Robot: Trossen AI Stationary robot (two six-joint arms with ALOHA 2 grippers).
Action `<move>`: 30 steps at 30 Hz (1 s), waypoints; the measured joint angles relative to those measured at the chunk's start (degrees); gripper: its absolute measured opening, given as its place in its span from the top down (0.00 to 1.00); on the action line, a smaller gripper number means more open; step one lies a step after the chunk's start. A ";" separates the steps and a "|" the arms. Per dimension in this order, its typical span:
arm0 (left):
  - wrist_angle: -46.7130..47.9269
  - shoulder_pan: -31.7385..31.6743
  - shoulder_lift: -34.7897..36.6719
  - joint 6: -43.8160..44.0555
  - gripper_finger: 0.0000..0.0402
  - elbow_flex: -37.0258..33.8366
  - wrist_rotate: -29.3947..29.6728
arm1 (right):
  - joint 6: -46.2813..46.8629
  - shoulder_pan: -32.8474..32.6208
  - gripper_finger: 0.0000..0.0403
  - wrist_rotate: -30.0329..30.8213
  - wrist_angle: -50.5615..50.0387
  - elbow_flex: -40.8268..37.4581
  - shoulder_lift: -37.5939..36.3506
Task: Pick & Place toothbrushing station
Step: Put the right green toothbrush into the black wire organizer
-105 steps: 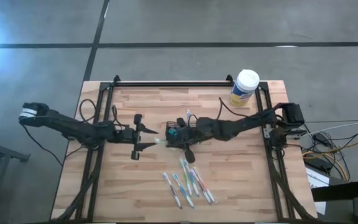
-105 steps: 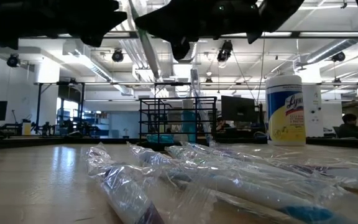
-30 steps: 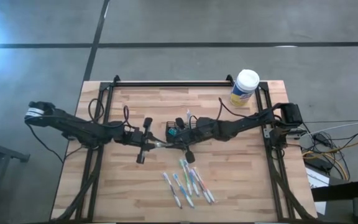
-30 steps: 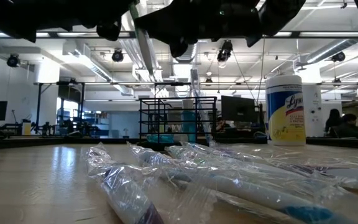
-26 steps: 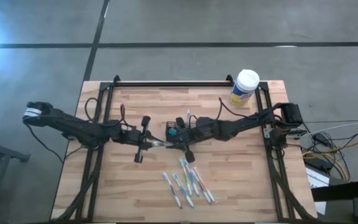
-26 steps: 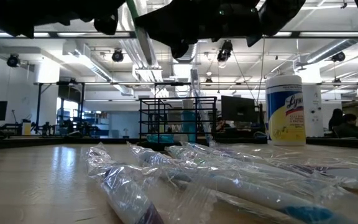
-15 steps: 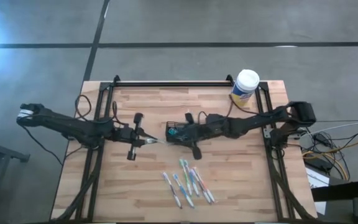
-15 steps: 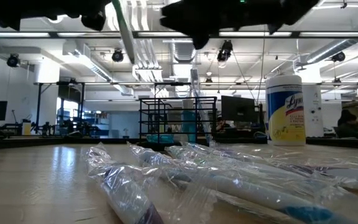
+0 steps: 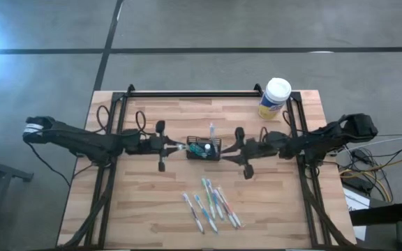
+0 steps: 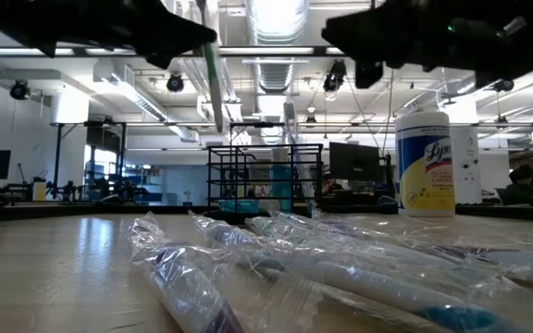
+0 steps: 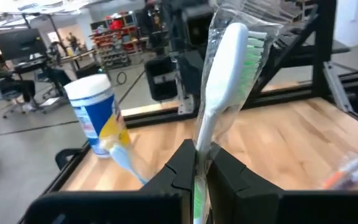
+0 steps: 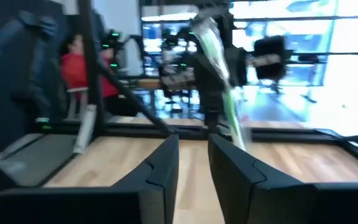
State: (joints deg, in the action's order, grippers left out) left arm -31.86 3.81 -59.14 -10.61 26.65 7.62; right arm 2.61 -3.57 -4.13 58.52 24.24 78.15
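Toothbrushing station (image 9: 204, 148) sits mid-table just beside the left gripper (image 9: 175, 147), which pinches a wrapped toothbrush (image 11: 219, 93) pointing lengthwise toward it, while the right gripper (image 9: 230, 150), slightly parted and empty, hangs near its opposite side.

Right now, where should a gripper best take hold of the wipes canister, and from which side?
Grip the canister around its round body below the white lid, coming level from the table's middle. It stands upright at the far right corner, beside the frame, so that side looks freest.
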 joint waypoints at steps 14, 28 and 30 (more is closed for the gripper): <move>-1.47 -5.77 -8.13 6.72 0.95 1.45 -0.16 | -2.81 -1.93 0.97 10.09 0.51 -5.78 -1.16; -9.02 -6.16 -20.12 6.71 0.95 1.30 0.10 | -3.04 -1.91 0.97 10.20 0.46 -5.68 -1.16; -11.03 -6.14 -22.08 7.81 0.95 1.30 1.05 | -2.99 -1.93 0.97 10.20 0.46 -5.65 -1.16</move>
State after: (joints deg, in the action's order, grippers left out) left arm -42.89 -2.33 -81.22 -2.80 27.94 8.67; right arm -0.38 -5.50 6.07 58.98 18.59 76.99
